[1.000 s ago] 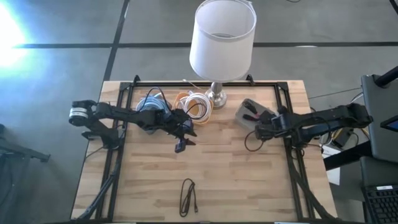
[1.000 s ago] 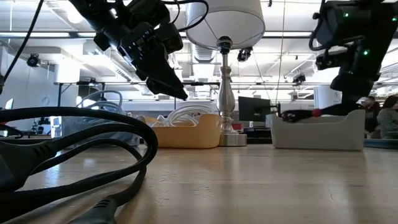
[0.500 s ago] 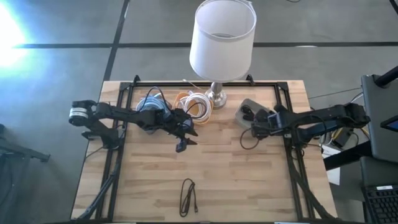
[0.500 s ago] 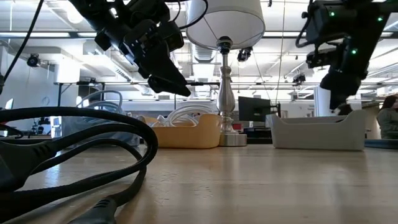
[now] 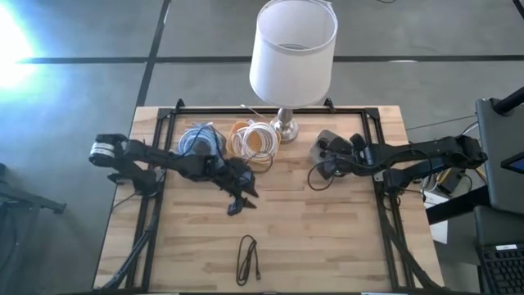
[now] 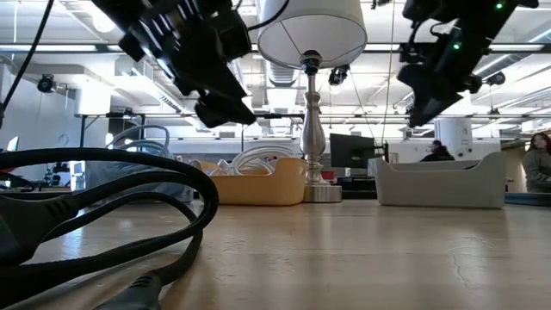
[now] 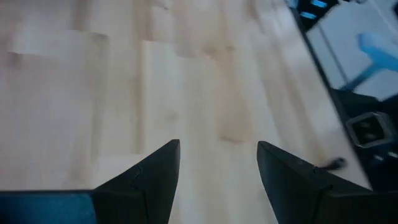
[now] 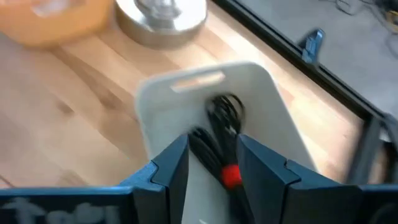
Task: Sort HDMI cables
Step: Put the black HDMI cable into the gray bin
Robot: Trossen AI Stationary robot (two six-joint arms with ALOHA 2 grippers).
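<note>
Right wrist view: thin black coiled cable bundle (image 8: pixel 219 134) with a red tie is lying in the light grey plastic tray (image 8: pixel 163 118). Right gripper (image 8: pixel 212 163) is hovering above it, fingers parted, gripping nothing. Left gripper (image 7: pixel 217 165) is hanging released over bare wood.

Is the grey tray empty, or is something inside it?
Not empty. The right wrist view shows a black cable bundle lying inside the grey tray.

You can't clearly read any words, numbers, labels or signs in these pictures. The pale lettering on the right gripper is too blurry, and the far-off things in the room are too small and blurry for you to read.
</note>
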